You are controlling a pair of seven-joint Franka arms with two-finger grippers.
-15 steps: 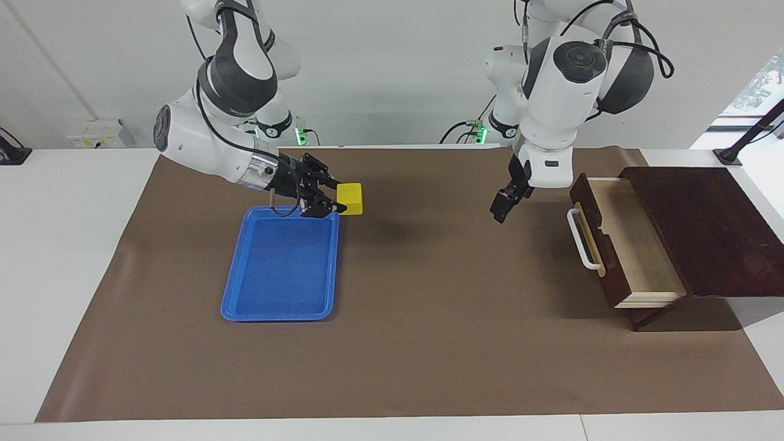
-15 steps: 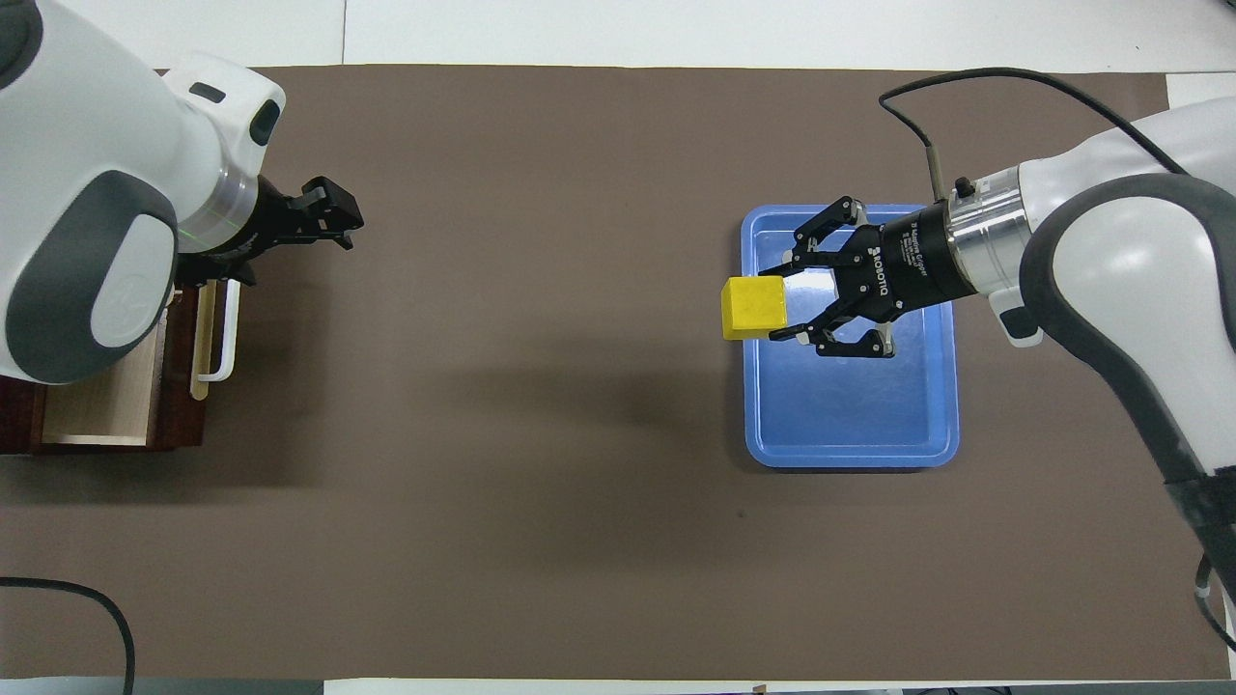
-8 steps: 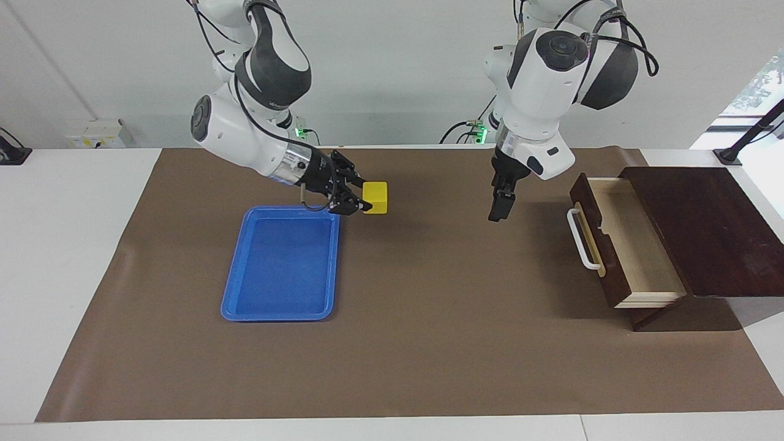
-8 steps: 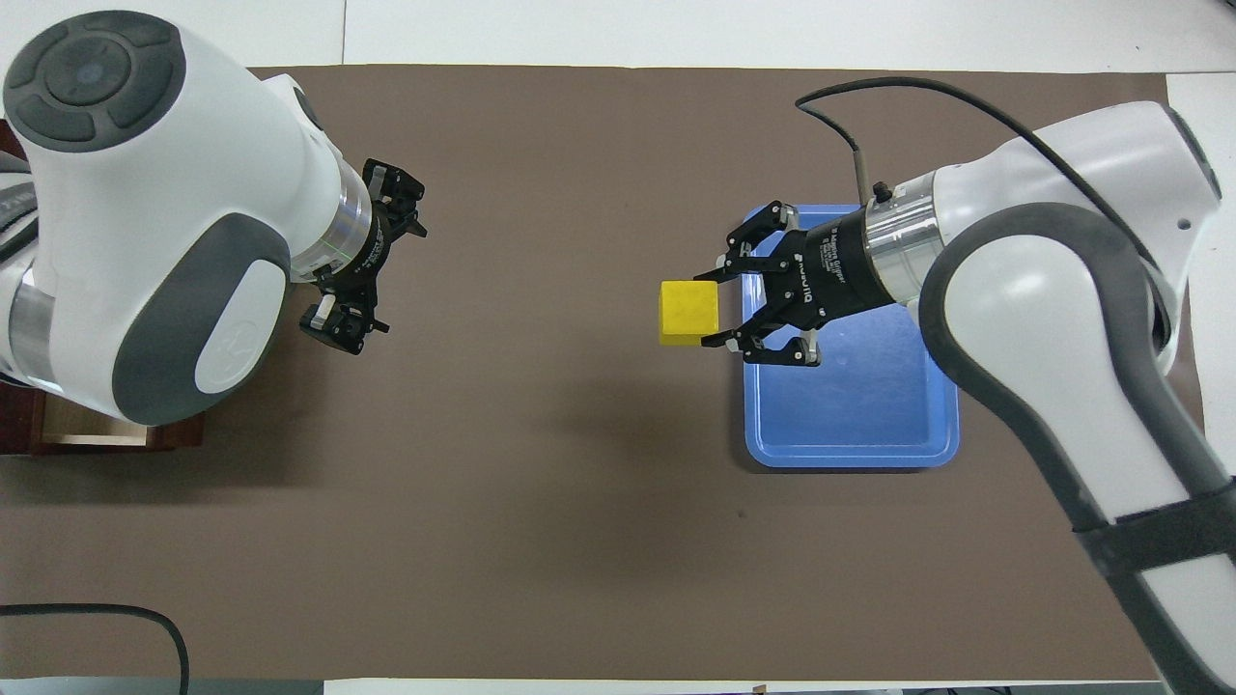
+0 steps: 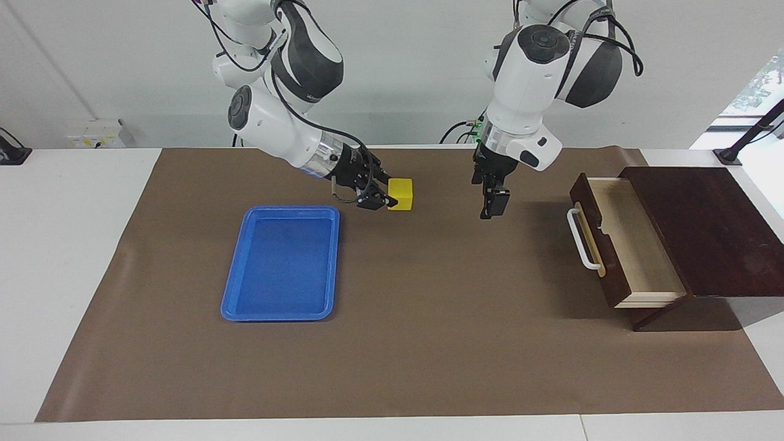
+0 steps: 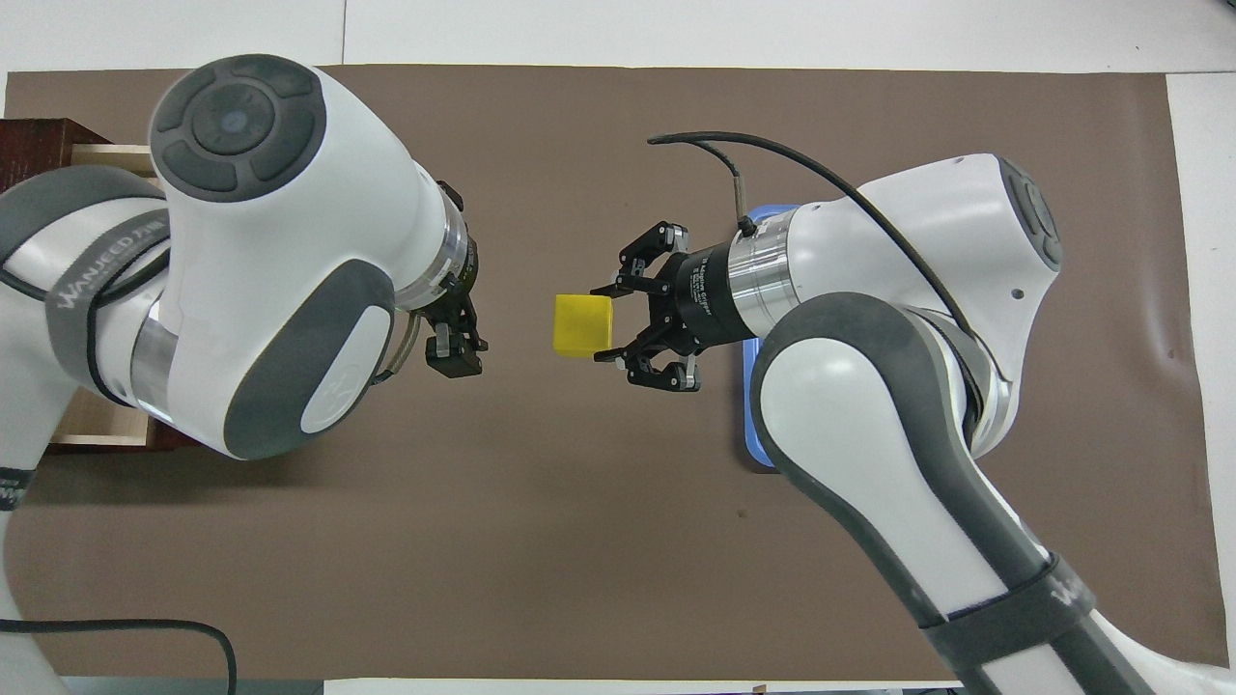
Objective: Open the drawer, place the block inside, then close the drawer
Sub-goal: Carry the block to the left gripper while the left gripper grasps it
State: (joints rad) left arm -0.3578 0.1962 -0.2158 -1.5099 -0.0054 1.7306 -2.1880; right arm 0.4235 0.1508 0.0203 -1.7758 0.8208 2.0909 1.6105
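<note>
The right gripper (image 5: 387,199) pinched the small bright yellow cube (image 5: 401,193) at its fingertips only; a jolt could have dropped it short of the open dark wooden drawer (image 5: 618,239). The left gripper's (image 5: 492,207) fingers stood spread, empty.

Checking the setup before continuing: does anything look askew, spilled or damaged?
Nothing stands out. The drawer is open, the tray lies flat, and the right gripper holds the block over the mat.

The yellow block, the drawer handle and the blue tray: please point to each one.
yellow block (image 5: 401,192): facing view, its side face.
drawer handle (image 5: 580,239): facing view, middle of the white bar.
blue tray (image 5: 236,271): facing view, its long rim.
</note>
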